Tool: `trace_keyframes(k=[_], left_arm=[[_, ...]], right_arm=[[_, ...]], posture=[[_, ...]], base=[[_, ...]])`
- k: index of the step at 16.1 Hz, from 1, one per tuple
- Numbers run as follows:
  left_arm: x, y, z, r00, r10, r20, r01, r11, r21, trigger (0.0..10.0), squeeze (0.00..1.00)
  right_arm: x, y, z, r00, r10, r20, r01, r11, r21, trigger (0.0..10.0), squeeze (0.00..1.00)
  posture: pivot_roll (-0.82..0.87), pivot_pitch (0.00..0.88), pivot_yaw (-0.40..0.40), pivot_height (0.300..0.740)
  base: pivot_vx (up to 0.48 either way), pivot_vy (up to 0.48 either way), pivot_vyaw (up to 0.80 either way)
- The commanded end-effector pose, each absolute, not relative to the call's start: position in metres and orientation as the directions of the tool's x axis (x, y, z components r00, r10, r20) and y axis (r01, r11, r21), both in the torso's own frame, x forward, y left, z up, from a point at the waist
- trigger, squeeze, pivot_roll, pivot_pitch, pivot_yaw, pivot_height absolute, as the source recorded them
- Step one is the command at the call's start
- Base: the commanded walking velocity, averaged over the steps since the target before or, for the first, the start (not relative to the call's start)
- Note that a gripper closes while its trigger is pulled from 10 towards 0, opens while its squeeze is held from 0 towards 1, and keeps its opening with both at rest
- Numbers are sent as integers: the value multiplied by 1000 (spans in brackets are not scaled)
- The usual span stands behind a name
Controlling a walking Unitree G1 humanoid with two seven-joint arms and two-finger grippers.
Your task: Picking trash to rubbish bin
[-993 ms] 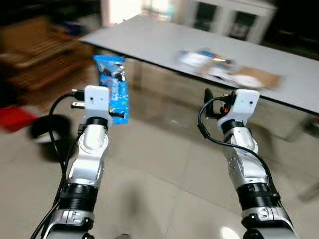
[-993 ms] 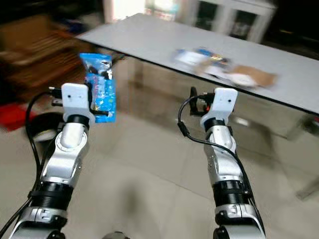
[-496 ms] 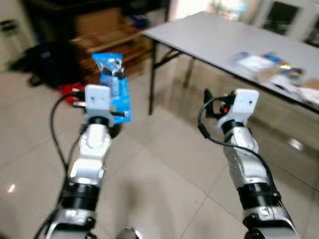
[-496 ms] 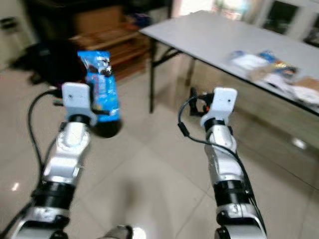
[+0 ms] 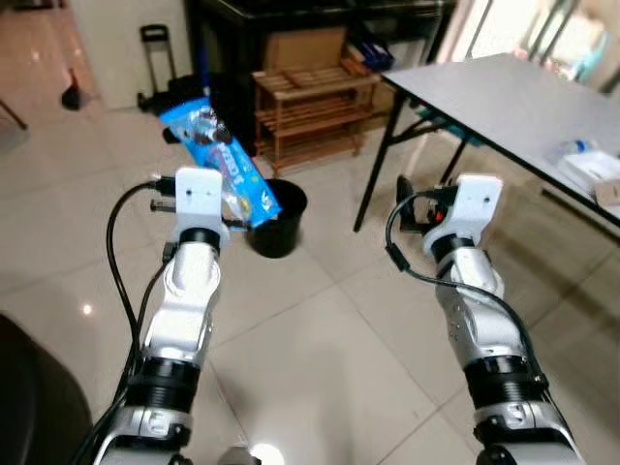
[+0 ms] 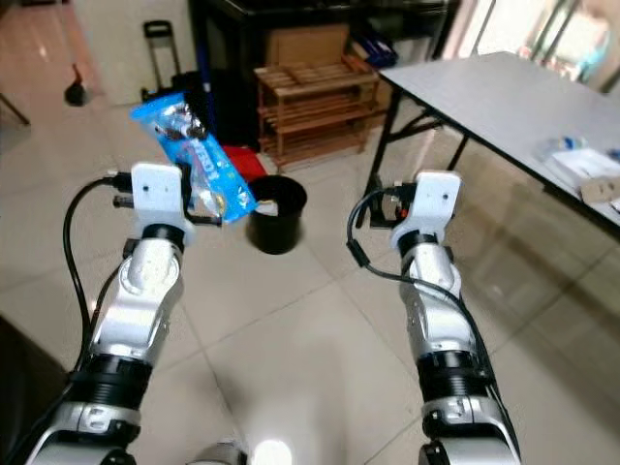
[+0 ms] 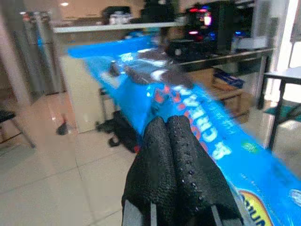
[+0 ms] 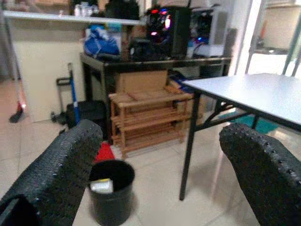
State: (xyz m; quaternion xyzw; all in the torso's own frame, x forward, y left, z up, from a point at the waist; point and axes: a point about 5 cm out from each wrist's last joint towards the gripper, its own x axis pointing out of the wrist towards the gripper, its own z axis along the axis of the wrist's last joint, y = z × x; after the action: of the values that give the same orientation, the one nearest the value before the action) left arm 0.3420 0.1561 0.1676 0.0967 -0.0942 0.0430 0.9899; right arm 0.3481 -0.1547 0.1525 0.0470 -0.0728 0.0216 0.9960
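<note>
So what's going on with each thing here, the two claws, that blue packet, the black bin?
Left gripper: shut on the blue wrapper, held up.
Right gripper: open, holding nothing.
Blue wrapper: pinched, tilted, off the floor.
Black bin: upright on the floor, open-topped, some trash inside.

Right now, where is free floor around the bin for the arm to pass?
Bare tiles lie in front of the black bin and toward the grey table. Behind it the wooden rack crowds close. The left gripper holds the blue wrapper.
</note>
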Motion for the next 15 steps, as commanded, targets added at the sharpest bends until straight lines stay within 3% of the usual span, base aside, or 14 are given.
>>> trace_keyframes(k=[1,4,15], left_arm=[[342,157,163,983,70,172,-101,979,176,10000,0],[341,158,158,985,75,155,-100,981,164,10000,0],[342,158,153,988,74,137,-96,982,163,10000,0]], right_arm=[[348,-155,148,991,42,128,-54,994,95,10000,0],[347,-155,142,994,43,100,-53,993,102,10000,0],[346,-152,134,995,80,65,-86,991,105,10000,0]], posture=[[9,51,-100,740],[7,51,-99,740],[6,51,-100,740]], base=[[0,0,800],[102,0,267],[381,0,-36]])
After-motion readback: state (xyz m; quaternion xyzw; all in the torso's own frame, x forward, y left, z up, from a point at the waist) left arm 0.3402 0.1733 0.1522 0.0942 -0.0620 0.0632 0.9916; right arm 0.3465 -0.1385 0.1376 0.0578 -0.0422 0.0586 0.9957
